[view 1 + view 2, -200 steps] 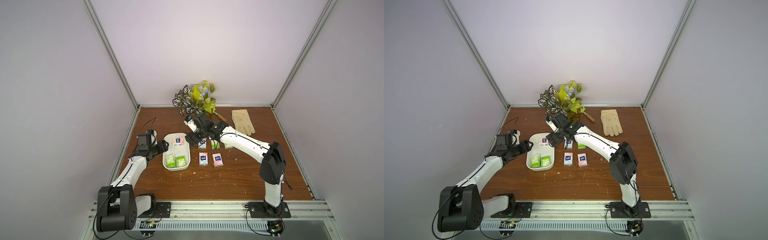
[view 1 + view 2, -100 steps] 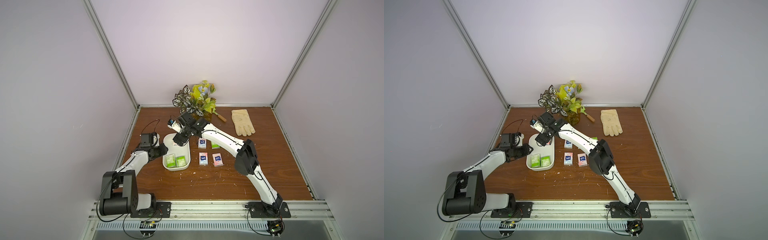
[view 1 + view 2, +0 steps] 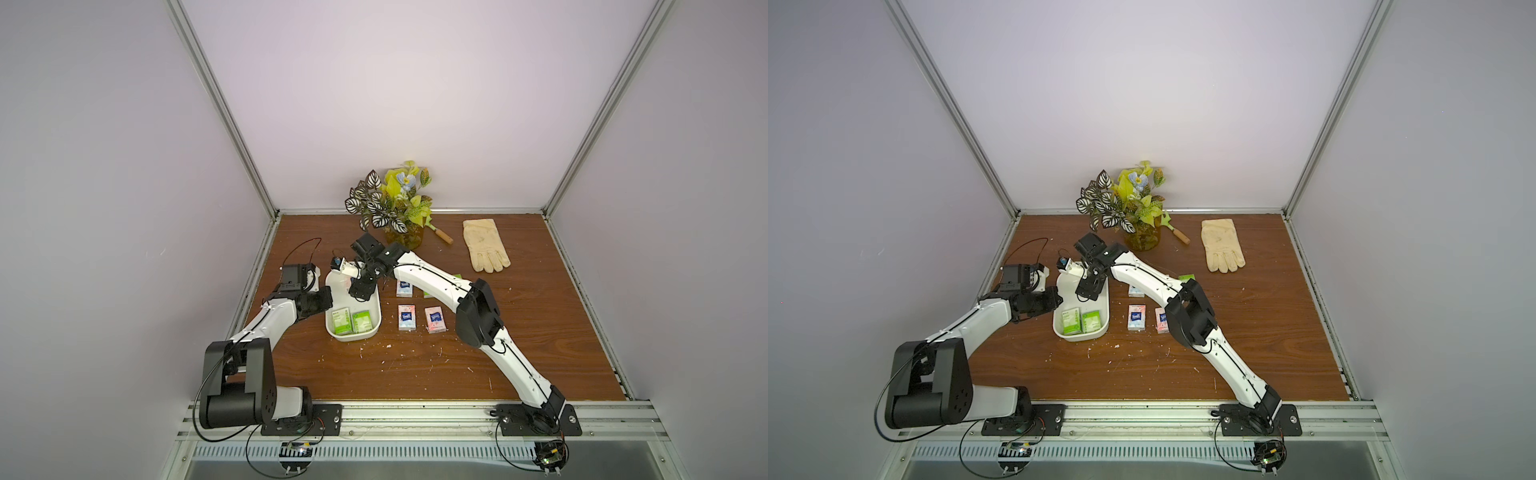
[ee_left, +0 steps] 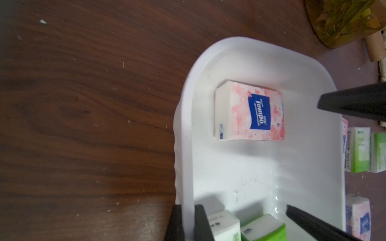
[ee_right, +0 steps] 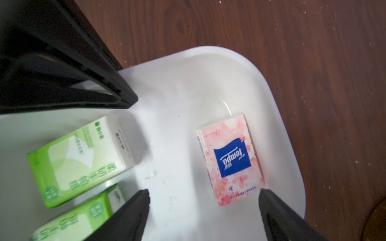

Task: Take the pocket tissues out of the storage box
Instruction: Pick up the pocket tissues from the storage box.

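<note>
The white storage box point(image 3: 353, 338) point(image 3: 1079, 337) lies left of centre. Two green-and-white pocket tissues point(image 3: 351, 322) point(image 5: 81, 158) lie at its near end. A pink one with a blue label point(image 4: 250, 111) point(image 5: 230, 158) lies at its far end. My left gripper point(image 4: 188, 224) point(image 3: 329, 300) is shut on the box's left wall, one finger inside and one outside. My right gripper point(image 5: 203, 196) point(image 3: 360, 291) hangs open over the box's far end, its fingers either side of the pink packet's end and apart from it. More packets point(image 3: 406, 318) point(image 3: 435, 319) lie on the table to the right of the box.
An amber plant pot point(image 3: 403, 237) with leaves stands just behind the box, with a wooden-handled tool point(image 3: 442, 235) beside it. A cream glove point(image 3: 484, 245) lies at the back right. White crumbs dot the wooden table point(image 3: 415, 374), and walls close it in on three sides.
My left gripper has closed on the box's left wall. My right arm has swung left from the packets on the table to above the box's far end.
</note>
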You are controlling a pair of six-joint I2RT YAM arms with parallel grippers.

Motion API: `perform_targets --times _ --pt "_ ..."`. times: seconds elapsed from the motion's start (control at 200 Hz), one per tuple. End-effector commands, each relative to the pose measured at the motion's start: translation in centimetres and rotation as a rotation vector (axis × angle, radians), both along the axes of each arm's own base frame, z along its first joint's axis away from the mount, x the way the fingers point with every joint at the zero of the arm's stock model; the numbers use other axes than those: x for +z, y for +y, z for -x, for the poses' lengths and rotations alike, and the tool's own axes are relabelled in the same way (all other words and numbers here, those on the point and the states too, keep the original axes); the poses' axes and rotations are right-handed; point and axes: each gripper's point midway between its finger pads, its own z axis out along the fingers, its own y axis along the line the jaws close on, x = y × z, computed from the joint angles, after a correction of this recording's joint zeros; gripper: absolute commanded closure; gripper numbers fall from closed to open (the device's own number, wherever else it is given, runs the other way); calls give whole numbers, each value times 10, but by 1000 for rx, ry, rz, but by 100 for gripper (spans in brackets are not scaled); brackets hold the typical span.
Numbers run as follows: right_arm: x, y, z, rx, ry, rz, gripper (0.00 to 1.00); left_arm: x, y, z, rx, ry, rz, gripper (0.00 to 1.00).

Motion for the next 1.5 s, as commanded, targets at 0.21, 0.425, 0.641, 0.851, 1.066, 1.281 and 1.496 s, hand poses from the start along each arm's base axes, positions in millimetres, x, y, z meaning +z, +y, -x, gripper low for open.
perform_targets --times 0.21,0.425,0.641,0.851,1.066,1.281,1.496 --pt "4 5 -18 33 -112 36 11 0 -5 1 -54 24 1 100" --pt "-13 -5 -23 33 -136 102 11 -2 -14 6 -114 40 -16 100" --pt "-20 -8 -25 34 -125 115 11 0 -22 11 -164 45 -16 100" --pt "-37 -15 -18 46 -87 157 11 2 -26 13 -185 38 -4 100" --pt "-59 -22 -9 59 -23 194 16 3 -27 12 -187 33 -4 100" --pt "-60 -20 1 69 25 184 26 1 -26 11 -186 37 -7 100" --pt "-51 -18 0 46 27 162 42 1 -26 11 -185 40 -7 100"
